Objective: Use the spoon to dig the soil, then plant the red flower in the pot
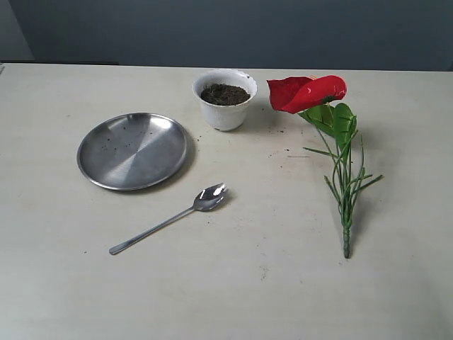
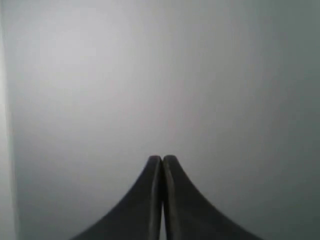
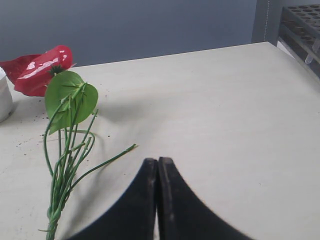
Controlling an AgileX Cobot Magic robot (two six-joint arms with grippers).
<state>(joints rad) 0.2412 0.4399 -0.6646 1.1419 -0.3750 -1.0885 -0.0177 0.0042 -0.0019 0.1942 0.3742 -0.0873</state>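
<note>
Spoon (image 1: 170, 221) pickup is where I'd expect trouble. It's lying flat on the table (image 1: 269, 297), bowl end nearer the pot (image 1: 225, 117) and thin handle pointing away from it, so there's barely anything for you to get under. Come down a bit off and that shiny handle will probably skate or spin instead of getting pinched.

Both sets of jaws are pressed together with nothing in them. The left gripper (image 2: 162, 159) is looking at plain grey and nothing else. The right gripper (image 3: 158, 161) hangs over bare table near the stem end of the red flower (image 1: 338, 122). You'd have to spread them before any grab.

Second worry is the soil (image 1: 225, 94). It fills the pot close to the wavy rim, and the pot looks small and light. Dig too hard or from the side and you could tip it or flick dirt across the table.

The flower lies on its side to the right of the pot, bloom near it, well apart from the spoon. Its stem is thin and grassy, so it may flop when lifted.

A round steel plate (image 1: 132, 150) sits left of the pot, near the spoon. It isn't blocking anything, but a wide left-arm swing could clip it. Nothing covers the pot's mouth. A rack (image 3: 300, 25) past the table edge looks out of your way.
</note>
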